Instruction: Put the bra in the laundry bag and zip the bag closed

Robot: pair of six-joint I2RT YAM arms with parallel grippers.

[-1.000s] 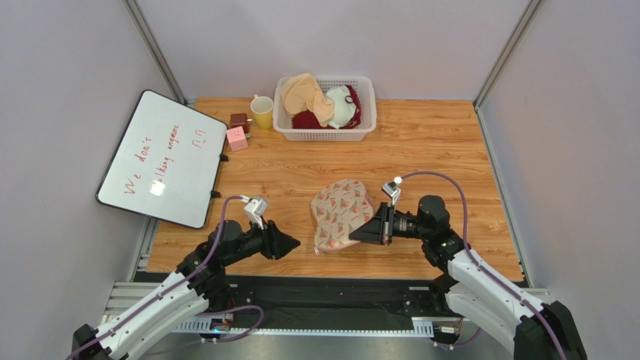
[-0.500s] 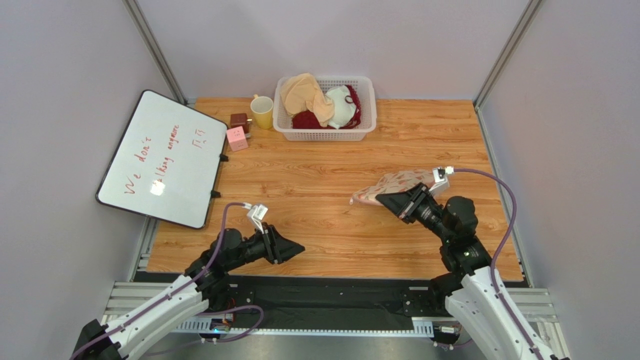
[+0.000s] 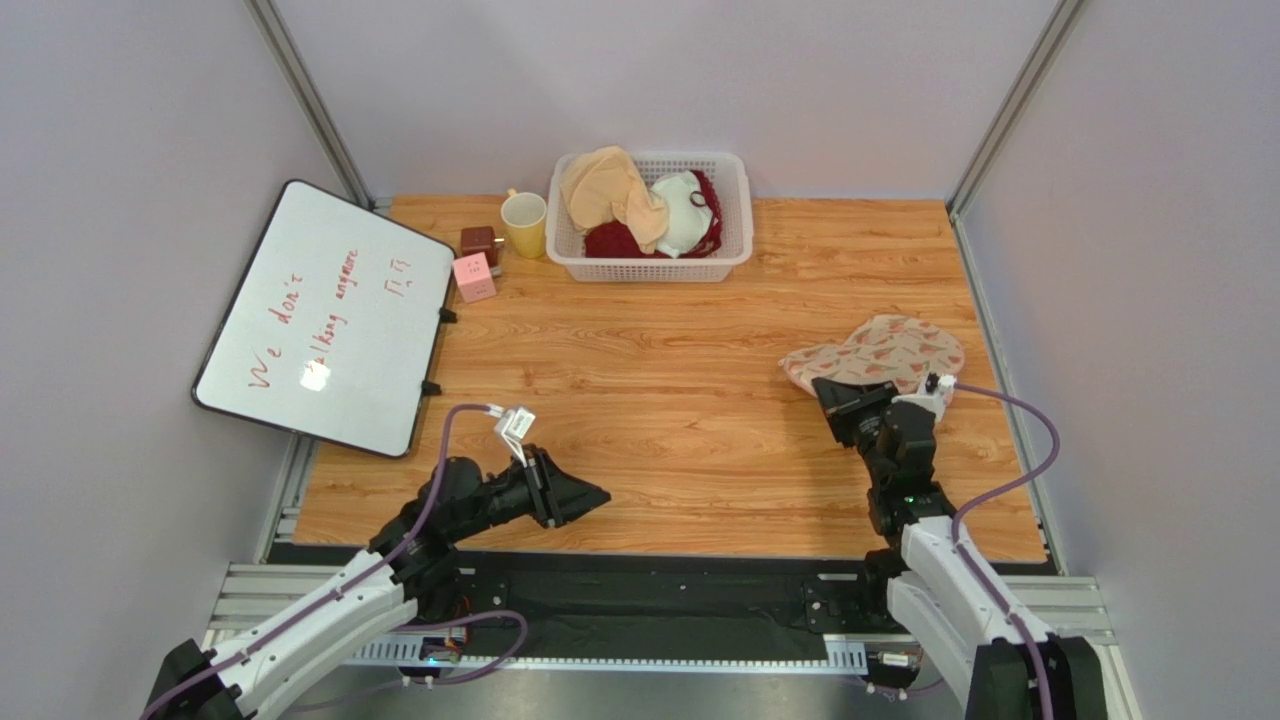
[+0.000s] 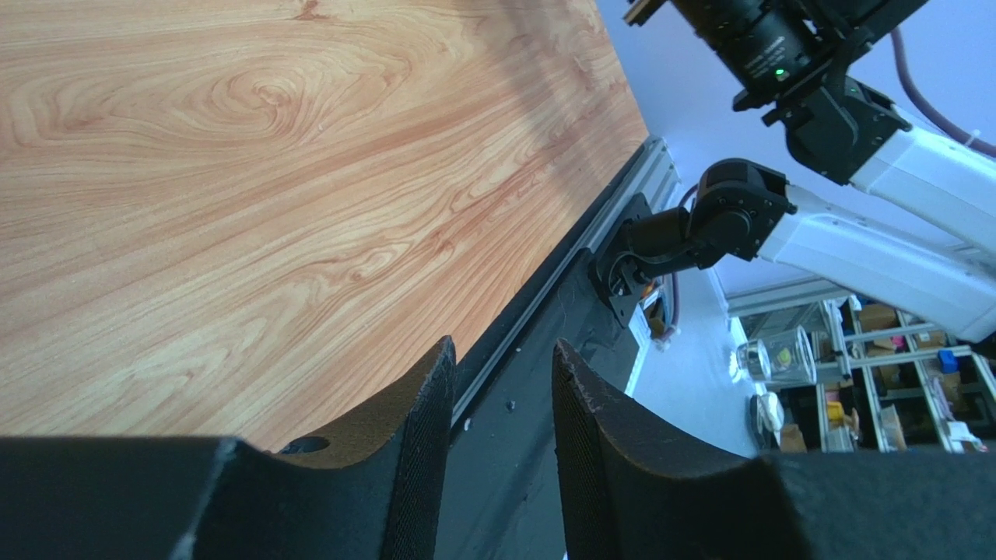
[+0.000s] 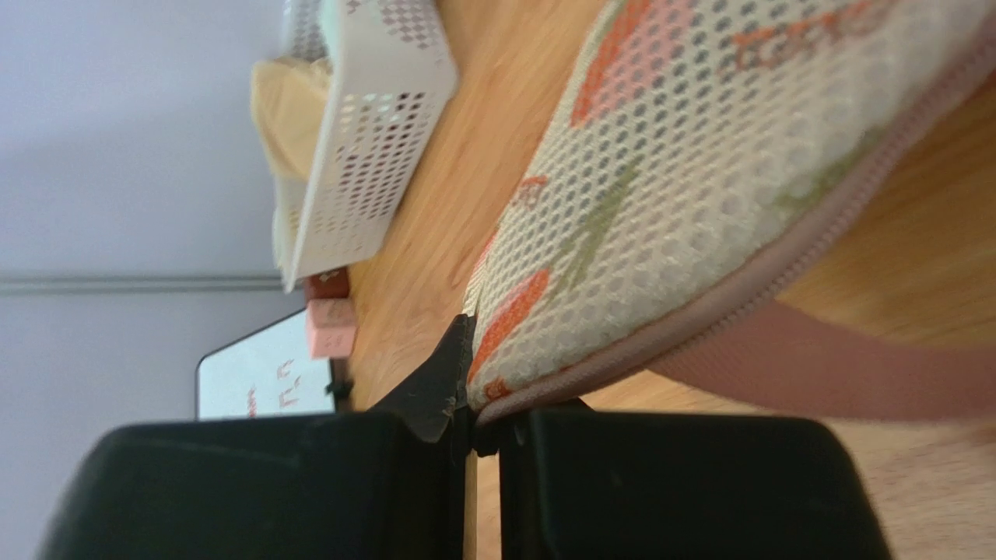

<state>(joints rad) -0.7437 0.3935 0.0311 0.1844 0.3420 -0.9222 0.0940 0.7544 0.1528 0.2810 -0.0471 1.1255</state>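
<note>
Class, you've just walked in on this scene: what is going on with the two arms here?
The right claw is pinched shut on the edge of the laundry bag, holding it at the right side of the table. The left claw hovers open and empty near the front edge. No grey bra is visible; whether it is inside the bag cannot be told. The white basket at the back holds other garments.

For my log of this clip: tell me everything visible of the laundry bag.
The laundry bag is a flat, rounded cream pouch with small pink-red prints. Up close its fabric is a fine mesh, edged by a pink zipper band. It sits over the right side of the table. The right gripper is shut on its near edge. Whether it rests on the wood or hangs just above it cannot be told.
</note>
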